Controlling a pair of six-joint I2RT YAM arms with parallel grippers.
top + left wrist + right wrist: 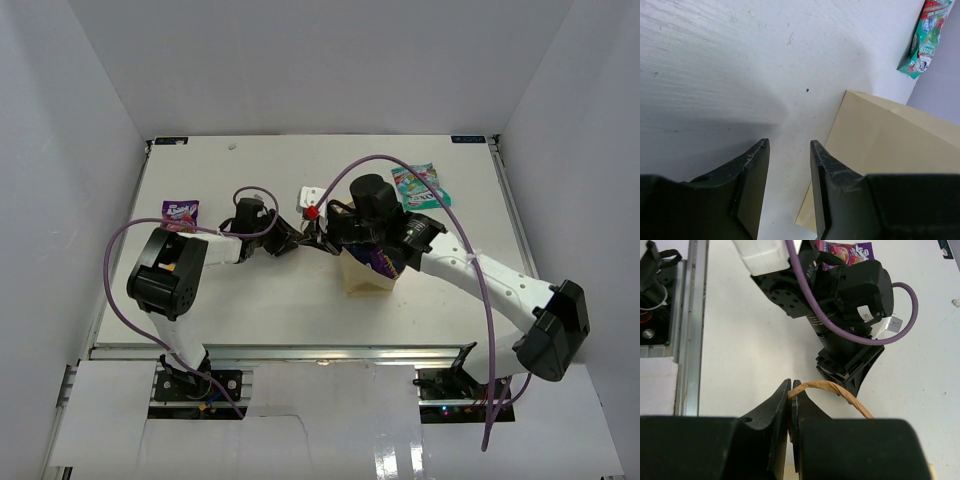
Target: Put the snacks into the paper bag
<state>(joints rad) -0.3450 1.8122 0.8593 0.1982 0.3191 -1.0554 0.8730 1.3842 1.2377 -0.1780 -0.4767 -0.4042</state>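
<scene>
Right gripper (790,390) pinches paper bag (890,145) handle (840,391) — left gripper (788,145) gapes above white table (715,60).

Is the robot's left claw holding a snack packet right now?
No: the left gripper is open, only bare white table showing between its fingers, beside the tan kraft paper bag.

We find the paper bag (362,282) near the middle of the table (250,300), with one snack packet (385,263) in it. A second packet (420,185) lies behind it to the right. A third packet (180,213) lies well apart on the left.
</scene>
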